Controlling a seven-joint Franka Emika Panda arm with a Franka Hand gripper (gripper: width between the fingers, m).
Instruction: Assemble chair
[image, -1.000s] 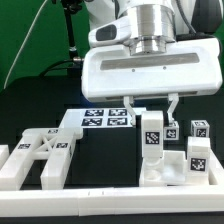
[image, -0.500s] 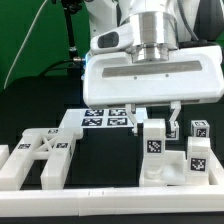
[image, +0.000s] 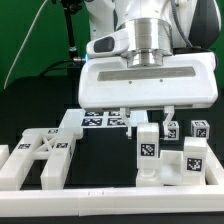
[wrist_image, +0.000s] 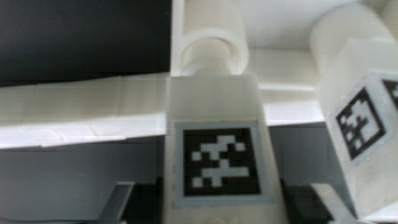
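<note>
White chair leg (image: 148, 152) held upright w/ gripper (image: 148, 120)

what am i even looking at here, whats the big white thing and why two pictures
The big white machine is a robot arm with a two-finger gripper underneath. One picture comes from a camera off the arm, the other from a camera on its wrist, looking down at what it holds. On the dark table lie white chair parts with black-and-white tags: a cross-braced piece on the exterior view's left, small blocks on its right. The flat tagged sheet behind is the marker board. The gripper appears closed on an upright tagged block.
</note>
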